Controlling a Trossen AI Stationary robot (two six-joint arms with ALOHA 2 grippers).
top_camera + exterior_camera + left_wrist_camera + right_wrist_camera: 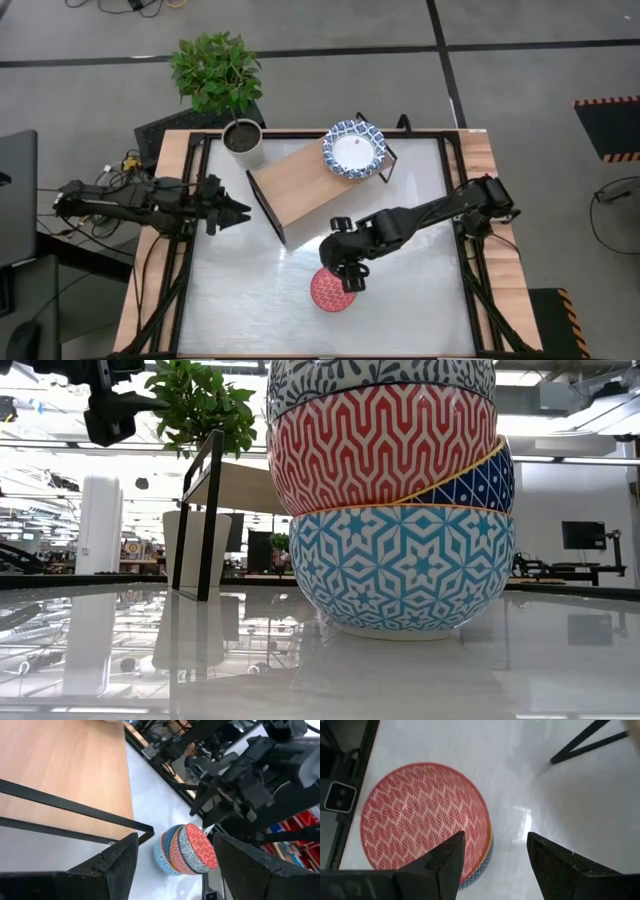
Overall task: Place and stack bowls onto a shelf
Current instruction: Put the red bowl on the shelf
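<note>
Hovering over the stack of bowls (332, 289) near the bench's (420, 300) front edge, your right tool (347, 276) hangs with its fingers spread wide and nothing between them. The stack, red-patterned bowl uppermost, sits on the bench in front of the shelf (300, 190). One blue-and-white bowl (353, 150) already rests on the shelf's far end. Your left tool (240, 212) waits at the bench's left side, fingers parted and empty, pointing toward the shelf.

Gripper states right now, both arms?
Left gripper: jaws open, empty, beside the shelf.
Right gripper: jaws open, empty, over the stacked bowls.
</note>
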